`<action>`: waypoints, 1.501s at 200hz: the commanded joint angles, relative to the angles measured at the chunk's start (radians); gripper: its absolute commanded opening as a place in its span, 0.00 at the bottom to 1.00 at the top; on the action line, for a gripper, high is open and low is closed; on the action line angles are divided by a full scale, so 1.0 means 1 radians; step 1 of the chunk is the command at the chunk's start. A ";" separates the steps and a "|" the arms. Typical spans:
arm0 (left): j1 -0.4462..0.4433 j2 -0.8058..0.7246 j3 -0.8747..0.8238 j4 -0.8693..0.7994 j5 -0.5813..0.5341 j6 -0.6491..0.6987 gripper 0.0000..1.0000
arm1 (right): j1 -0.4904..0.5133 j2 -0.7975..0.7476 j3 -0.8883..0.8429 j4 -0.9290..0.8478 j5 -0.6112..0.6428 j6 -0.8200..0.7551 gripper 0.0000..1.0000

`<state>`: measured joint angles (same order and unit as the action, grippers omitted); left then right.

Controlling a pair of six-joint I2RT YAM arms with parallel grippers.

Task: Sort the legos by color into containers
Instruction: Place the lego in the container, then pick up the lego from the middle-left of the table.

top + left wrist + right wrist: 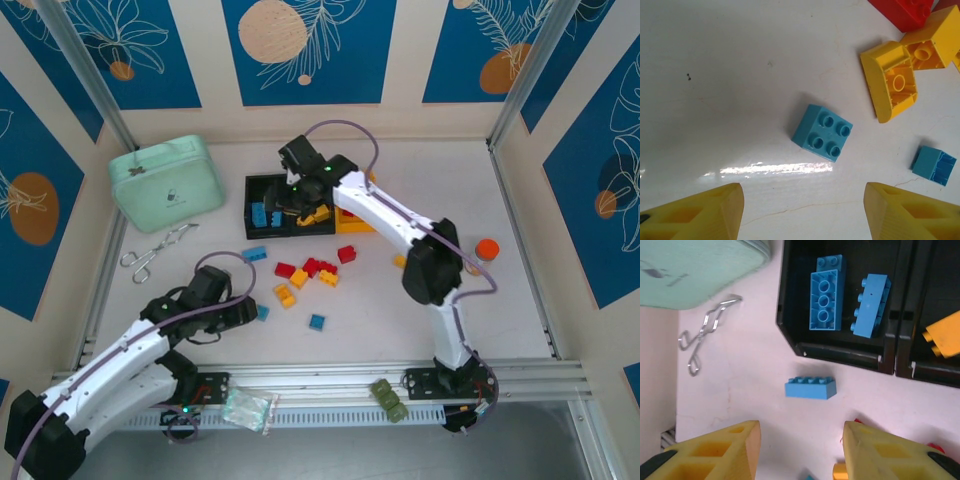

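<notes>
Left hand (801, 194) part open and empty, blue lego (822, 132) just ahead of it, centred, untouched

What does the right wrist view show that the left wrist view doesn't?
Right wrist: a black bin holding blue bricks, the mint-green case, metal tongs, and a long blue brick on the table. Left wrist: a square blue brick, yellow bricks, a red brick. Shared: the white table and open yellow fingers, the left gripper and right gripper.
</notes>
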<state>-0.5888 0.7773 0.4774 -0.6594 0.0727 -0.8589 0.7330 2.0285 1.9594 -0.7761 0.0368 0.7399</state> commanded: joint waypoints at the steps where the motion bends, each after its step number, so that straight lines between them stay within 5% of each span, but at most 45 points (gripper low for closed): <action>1: 0.013 0.034 0.046 0.035 0.000 0.027 0.64 | 0.000 -0.113 -0.161 0.087 0.017 -0.018 0.47; 72: -0.004 0.220 0.128 0.050 0.112 0.142 0.64 | -0.037 -0.528 -0.734 0.241 -0.071 -0.050 0.47; 135: -0.073 0.406 0.229 -0.029 0.023 0.236 0.64 | -0.059 -0.822 -1.062 0.273 -0.158 -0.063 0.51; 224: -0.129 0.611 0.264 -0.010 -0.072 0.301 0.62 | -0.061 -0.962 -1.296 0.347 -0.226 0.005 0.52; 300: -0.131 0.666 0.256 0.046 -0.056 0.311 0.33 | -0.060 -0.940 -1.298 0.360 -0.222 0.020 0.51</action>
<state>-0.7120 1.4357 0.7322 -0.6209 0.0204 -0.5610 0.6762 1.0779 0.6647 -0.4267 -0.1616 0.7460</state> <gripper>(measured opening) 0.375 0.514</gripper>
